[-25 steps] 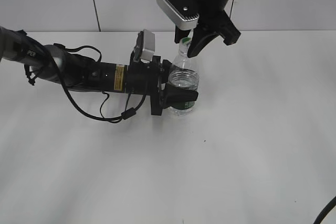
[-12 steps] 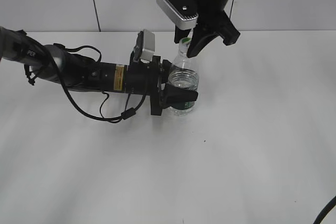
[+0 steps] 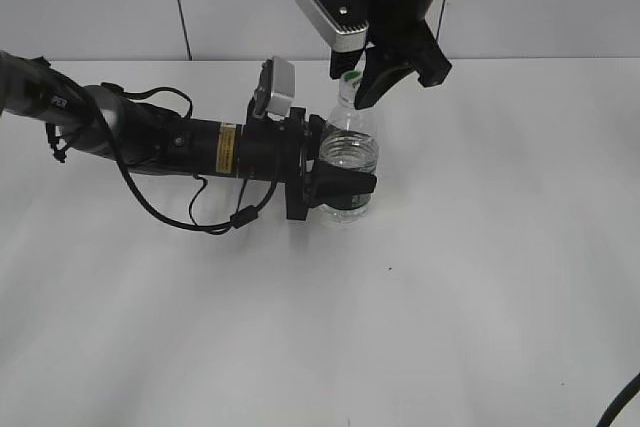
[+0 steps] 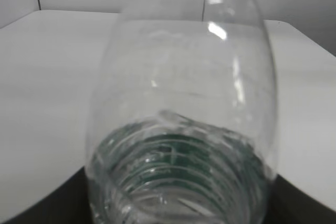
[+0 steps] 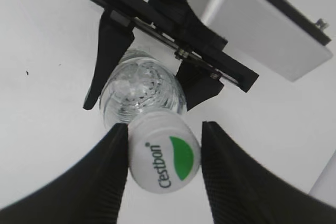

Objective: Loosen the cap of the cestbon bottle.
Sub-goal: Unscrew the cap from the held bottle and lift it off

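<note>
My left gripper (image 3: 345, 184) clamps the Cestbon bottle (image 3: 352, 152) mid-worktop; my right gripper (image 5: 164, 169) straddles the cap (image 5: 164, 151), jaws slightly apart, gripping nothing. Squeeze squarely before twisting.

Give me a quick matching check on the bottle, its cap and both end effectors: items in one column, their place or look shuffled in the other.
1. cap
2. bottle
3. left end effector
4. right end effector

A. clamped on the bottle's lower body from the side
B. white with a green mark
C. clear, upright on the table
D. above the bottle, one finger on each side of the cap

Pairs: 1-B, 2-C, 3-A, 4-D
</note>
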Controlling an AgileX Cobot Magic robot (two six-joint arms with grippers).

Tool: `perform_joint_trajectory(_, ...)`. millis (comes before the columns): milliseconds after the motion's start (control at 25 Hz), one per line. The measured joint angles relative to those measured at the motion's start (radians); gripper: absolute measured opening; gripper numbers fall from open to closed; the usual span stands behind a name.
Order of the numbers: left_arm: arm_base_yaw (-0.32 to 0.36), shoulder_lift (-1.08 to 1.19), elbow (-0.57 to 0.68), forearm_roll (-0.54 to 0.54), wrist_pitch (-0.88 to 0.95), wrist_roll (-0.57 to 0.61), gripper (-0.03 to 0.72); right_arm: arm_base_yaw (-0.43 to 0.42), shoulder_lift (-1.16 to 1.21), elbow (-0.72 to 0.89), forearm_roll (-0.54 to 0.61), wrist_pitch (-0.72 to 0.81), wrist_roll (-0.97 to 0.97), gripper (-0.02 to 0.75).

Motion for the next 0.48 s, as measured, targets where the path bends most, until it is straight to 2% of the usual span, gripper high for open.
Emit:
perform_joint_trajectory(320, 0.001, 0.0, 0.0, 0.015, -0.011, -0.001, 0.409, 0.0, 0.0, 0.0, 0.028, -0.002, 0.099, 0.459)
perform_joint_trajectory(480, 0.001, 0.0, 0.0, 0.017, -0.012, -0.002, 0.409, 0.0, -0.001, 0.0, 0.03, -0.003, 0.174, 0.484)
